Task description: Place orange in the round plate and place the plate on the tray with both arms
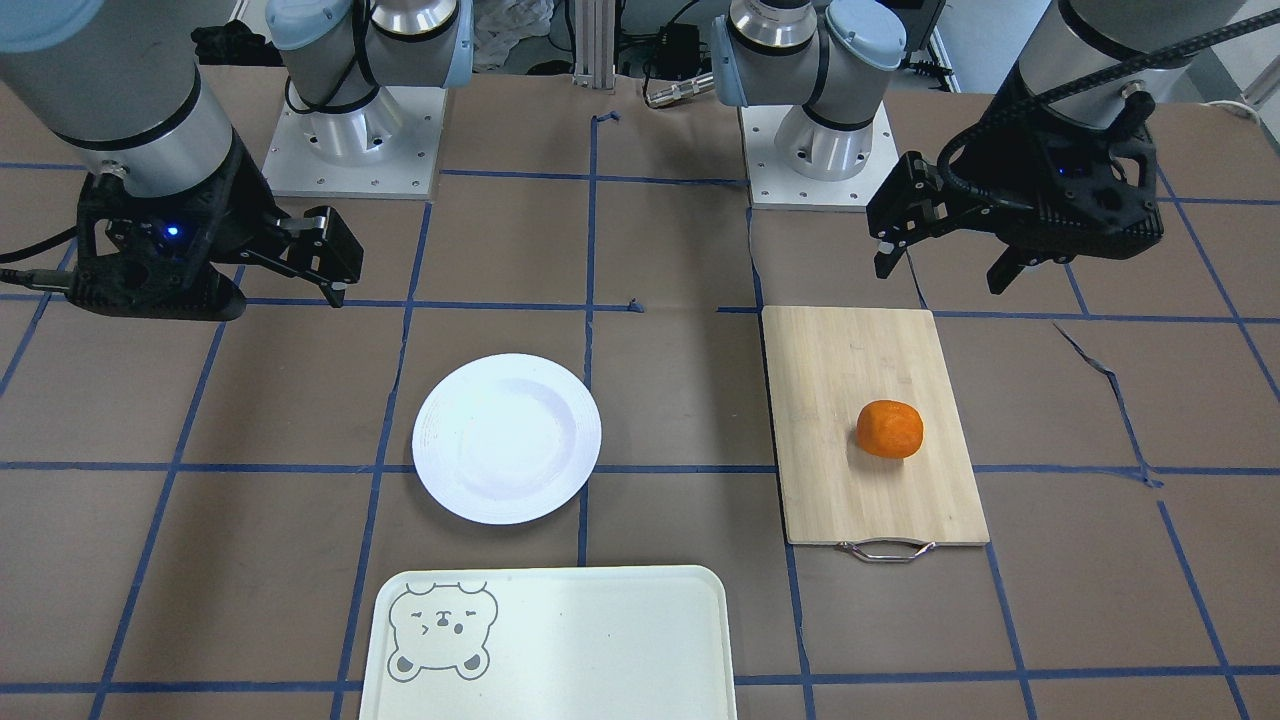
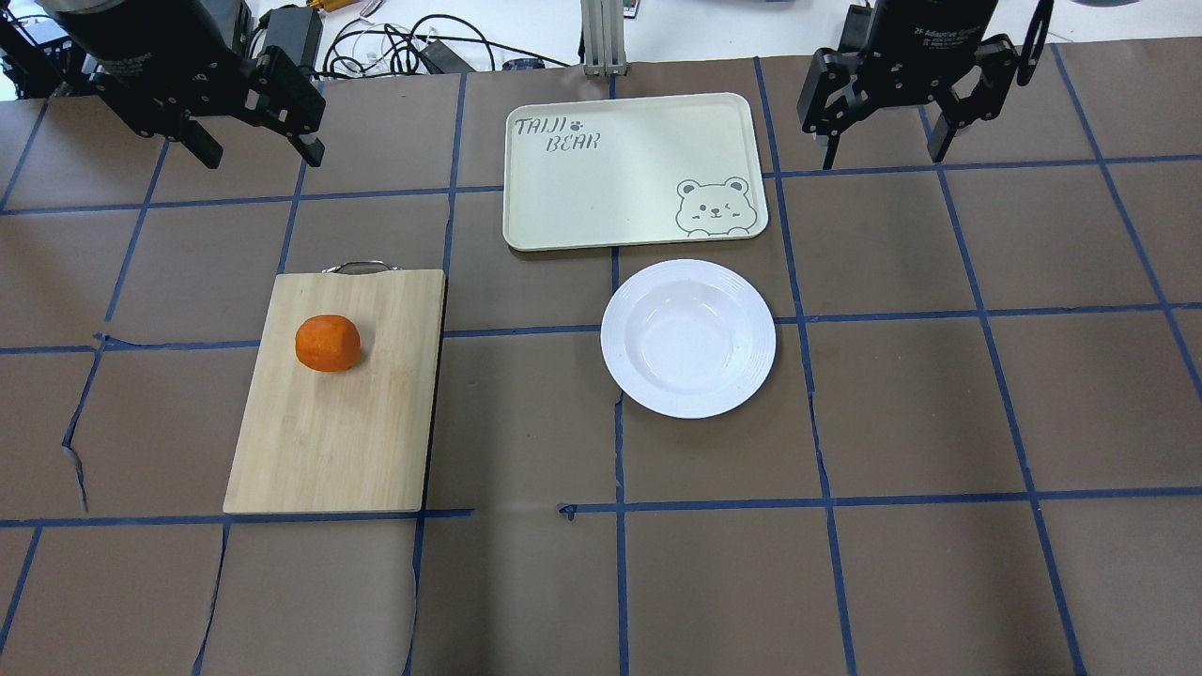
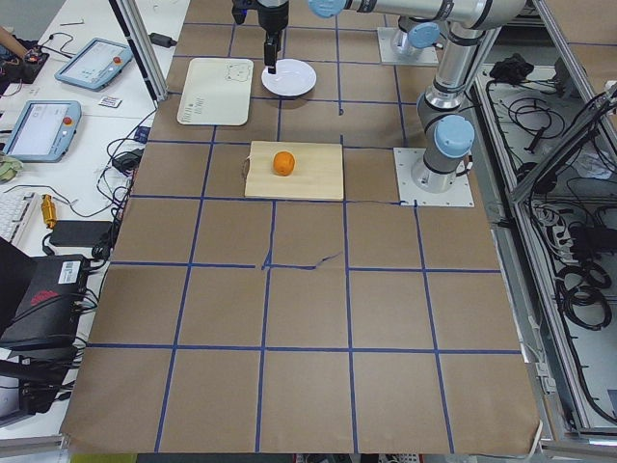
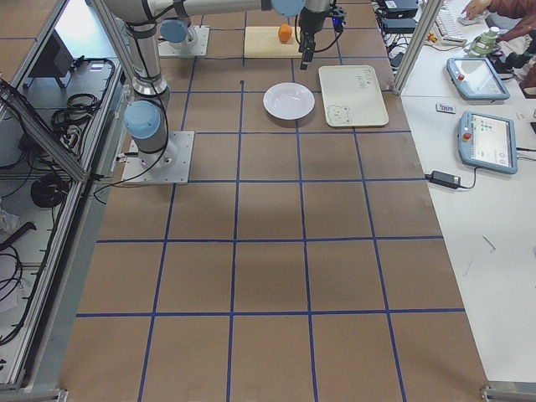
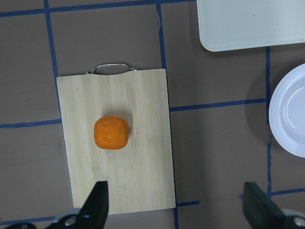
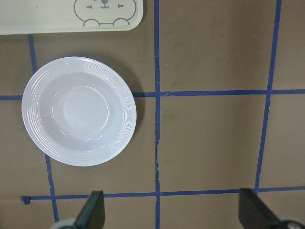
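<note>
Currently the orange (image 2: 328,343) rests on the bamboo cutting board (image 2: 347,441), in the half nearer the metal handle (image 2: 357,267). The board lies flat on the robot's left half of the table (image 2: 939,422), with the handle end pointing away from the robot.

The round plate (image 2: 620,349) sits upright on the table near the centre, over a crossing of the blue tape lines (image 2: 826,502). It is just beside the near long edge of the tray (image 2: 601,188), separated from it by a narrow strip of table. It is well apart from the cutting board. The tray lies flat at the far side of the table. Its bear face (image 2: 712,207) is in the corner closest to the plate, and the lettering "TAIJI BEAR" (image 2: 556,134) is in the opposite corner.

The left gripper (image 2: 263,150) hangs high above the board, near its right edge. Its fingers (image 2: 302,131) are spread wide and hold nothing. The left wrist view looks straight down on the board and orange, with both fingertips far apart at the lower edge.

The right gripper (image 2: 883,155) hangs above the table just to the right of the plate. Its fingers (image 2: 819,113) are likewise spread wide and hold nothing. The right wrist view shows the plate at the left, clear of the fingertips.
</note>
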Tool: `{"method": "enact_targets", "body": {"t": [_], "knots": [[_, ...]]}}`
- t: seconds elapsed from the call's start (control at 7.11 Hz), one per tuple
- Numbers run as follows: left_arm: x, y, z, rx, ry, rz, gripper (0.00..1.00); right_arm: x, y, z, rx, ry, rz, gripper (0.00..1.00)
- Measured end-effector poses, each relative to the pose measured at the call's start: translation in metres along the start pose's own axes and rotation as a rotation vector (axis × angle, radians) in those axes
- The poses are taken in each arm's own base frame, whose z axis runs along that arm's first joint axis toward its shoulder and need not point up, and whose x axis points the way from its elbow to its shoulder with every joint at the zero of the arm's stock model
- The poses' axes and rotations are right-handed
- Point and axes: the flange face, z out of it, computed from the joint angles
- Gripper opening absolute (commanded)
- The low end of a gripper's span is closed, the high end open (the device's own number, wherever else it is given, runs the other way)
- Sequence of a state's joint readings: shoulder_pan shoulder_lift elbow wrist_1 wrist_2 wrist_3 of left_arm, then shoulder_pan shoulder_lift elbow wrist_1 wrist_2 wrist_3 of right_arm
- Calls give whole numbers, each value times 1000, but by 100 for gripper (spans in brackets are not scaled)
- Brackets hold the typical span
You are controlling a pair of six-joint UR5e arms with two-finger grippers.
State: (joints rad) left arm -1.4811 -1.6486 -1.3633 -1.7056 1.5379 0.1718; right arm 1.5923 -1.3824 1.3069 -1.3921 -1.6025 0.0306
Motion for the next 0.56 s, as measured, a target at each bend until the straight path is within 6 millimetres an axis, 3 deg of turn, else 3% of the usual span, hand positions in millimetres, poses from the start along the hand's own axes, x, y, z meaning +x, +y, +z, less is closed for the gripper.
{"method": "enact_targets", "body": {"t": [0.56], "knots": [[1, -1, 0, -1, 10, 0, 100, -1, -2, 0, 7, -5, 1, 100]]}}
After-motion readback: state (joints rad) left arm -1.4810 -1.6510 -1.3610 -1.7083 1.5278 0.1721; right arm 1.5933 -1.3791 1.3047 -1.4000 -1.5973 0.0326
